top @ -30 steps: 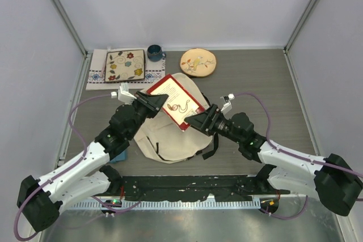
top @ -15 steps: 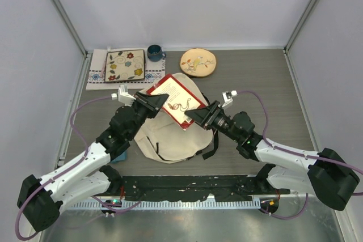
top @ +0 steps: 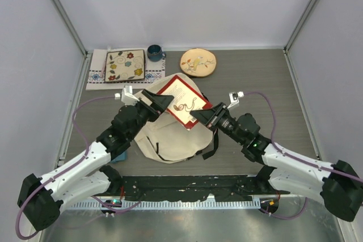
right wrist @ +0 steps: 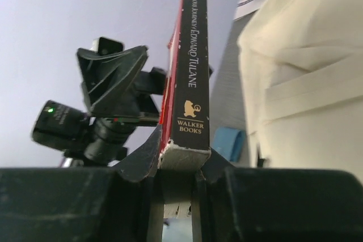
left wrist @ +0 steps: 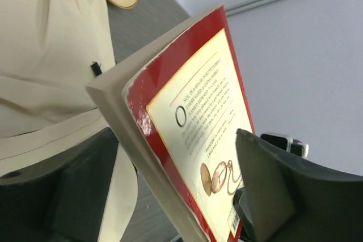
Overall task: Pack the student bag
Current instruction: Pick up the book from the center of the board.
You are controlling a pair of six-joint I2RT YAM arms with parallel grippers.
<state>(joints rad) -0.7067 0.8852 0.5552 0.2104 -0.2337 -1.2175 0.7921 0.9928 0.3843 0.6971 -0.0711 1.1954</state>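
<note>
My right claw (top: 199, 118) is clamped tight on the lower end of a thin paperback book (top: 182, 99), with the black spine pinched in its dark jaws. My left claw (top: 161, 100) is spread wide, its matte black jaws on either side of the glossy red-bordered cover, gripping nothing. The book hangs tilted at centre frame above the student bag (top: 170, 143), a soft, rumpled cream fabric pack lying on the grey wood-grain worktop (top: 255, 77).
</note>
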